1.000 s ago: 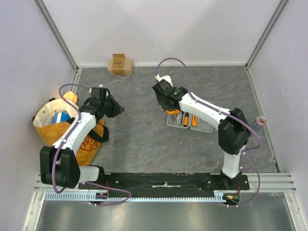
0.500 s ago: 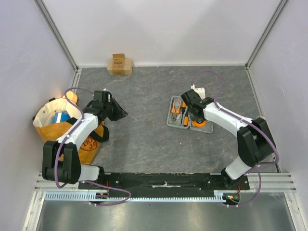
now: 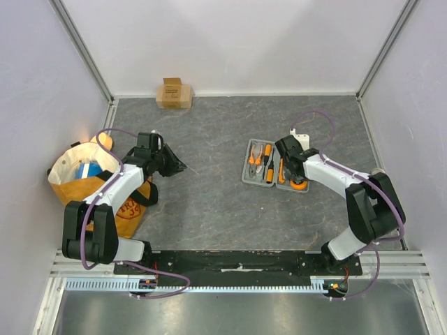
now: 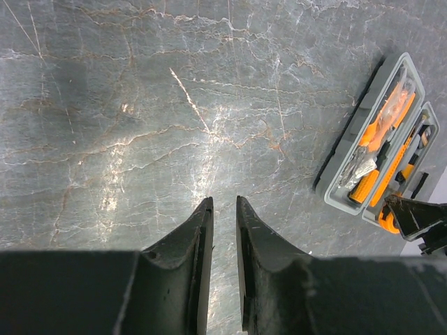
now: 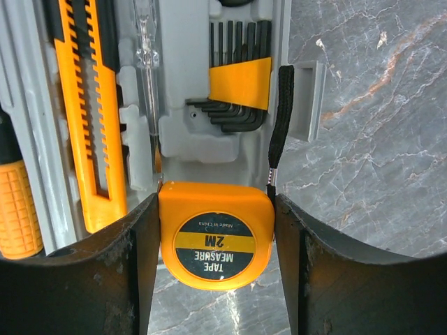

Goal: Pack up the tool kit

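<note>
Clearly, the right fingers (image 5: 133,244) gripped the orange tape measure (image 5: 215,241) by its two sides, just at the edge of the open grey case (image 5: 185,132). The case lay on the table (image 4: 140,105) with a knife (image 5: 84,105) and hex keys (image 5: 234,84) in their slots. We saw the left fingers (image 4: 195,237) over the table, well apart from the case, almost together and holding nothing.

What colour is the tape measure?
Orange tape measure with a black-and-yellow round label, best in the right wrist view.

Glossy orange plastic tape measure (image 5: 214,244), matt grey plastic case (image 5: 185,132), smooth marbled table (image 4: 140,105)
</note>
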Motion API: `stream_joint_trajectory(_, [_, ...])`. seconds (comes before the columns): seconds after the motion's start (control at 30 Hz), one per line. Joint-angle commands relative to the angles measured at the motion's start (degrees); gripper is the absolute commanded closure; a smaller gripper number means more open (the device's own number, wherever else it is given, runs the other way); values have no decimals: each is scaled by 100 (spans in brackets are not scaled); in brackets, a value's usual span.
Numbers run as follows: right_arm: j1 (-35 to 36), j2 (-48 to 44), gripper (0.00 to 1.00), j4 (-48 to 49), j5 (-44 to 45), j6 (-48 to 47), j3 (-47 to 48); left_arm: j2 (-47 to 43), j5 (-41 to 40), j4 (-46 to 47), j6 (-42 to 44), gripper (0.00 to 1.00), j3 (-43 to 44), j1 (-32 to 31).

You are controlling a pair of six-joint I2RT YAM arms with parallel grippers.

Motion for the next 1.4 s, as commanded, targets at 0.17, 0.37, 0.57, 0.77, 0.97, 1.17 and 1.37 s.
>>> stream_joint_trajectory(0.17, [-155,244,60,557,-73,-135,-150,3,169,222,188,75,-24,10])
stream_joint_trajectory(0.37, [-181,314,48,671,14,-152,-282,12,160,222,179,75,-42,19])
stream_joint_trajectory(0.57, [-181,122,31,628,32,-126,-256,21,178,222,170,76,-59,10])
stream_joint_trajectory(0.77, [-181,-291,20,382,-64,-196,-36,12,204,222,161,76,-59,10])
stream_joint_trajectory(0.97, [-181,-503,24,144,-336,-223,87,38,195,239,144,76,-59,19])
stream_joint_trajectory(1.17, [-181,-503,42,-180,-749,-65,52,21,204,231,143,76,-86,19])
stream_joint_trajectory(1.37, [-181,-450,51,-260,-882,164,-132,38,248,231,135,76,-121,19])
